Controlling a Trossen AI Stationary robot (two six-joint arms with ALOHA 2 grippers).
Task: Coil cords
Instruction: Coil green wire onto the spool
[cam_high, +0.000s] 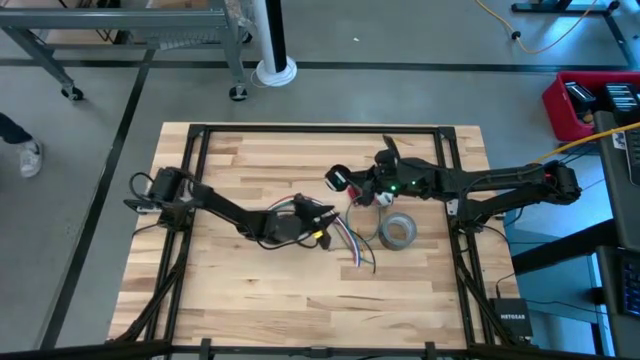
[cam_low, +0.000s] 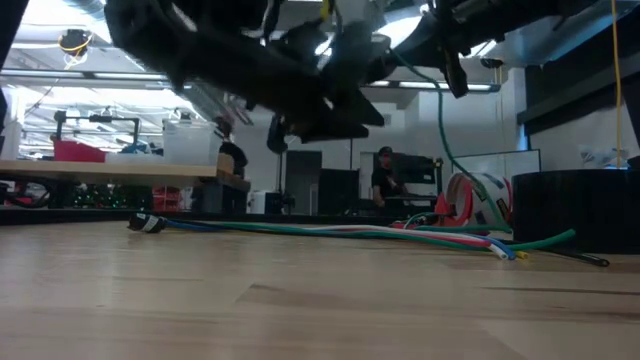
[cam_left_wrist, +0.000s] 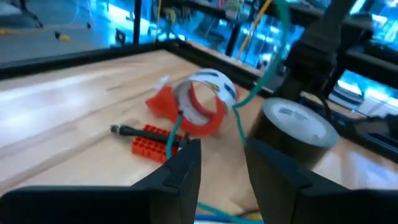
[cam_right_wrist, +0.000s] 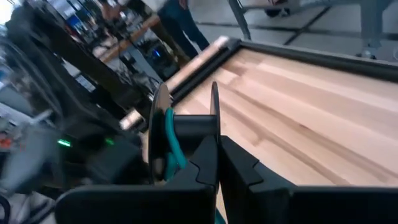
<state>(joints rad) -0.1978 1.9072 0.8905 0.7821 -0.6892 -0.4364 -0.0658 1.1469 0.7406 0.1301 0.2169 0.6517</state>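
A bundle of multicoloured cords (cam_high: 347, 240) lies flat on the wooden table; it also shows in the low view (cam_low: 350, 232). My left gripper (cam_high: 320, 224) hovers open above the bundle's middle and touches nothing; its fingers show apart in the left wrist view (cam_left_wrist: 222, 158). My right gripper (cam_high: 352, 183) is shut on a dark spool (cam_right_wrist: 186, 124) held above the table's middle. A dark green wire (cam_low: 445, 130) is wound on the spool (cam_high: 337, 180) and hangs from it down to the table. My right gripper pinches the rim of one of the spool's round flanges (cam_right_wrist: 214, 134) between its two fingers. The spool is lifted clear of the table with its axle level. Green wire (cam_right_wrist: 169, 140) lies wound between the flanges, and its free length hangs slack below.
A grey tape roll (cam_high: 397, 231) lies right of the cords, close to my left gripper's front (cam_left_wrist: 292, 124). Red-and-white pieces (cam_left_wrist: 199, 106) and a red block (cam_left_wrist: 152, 142) lie beside it. A black metal frame (cam_high: 300, 130) runs round the table.
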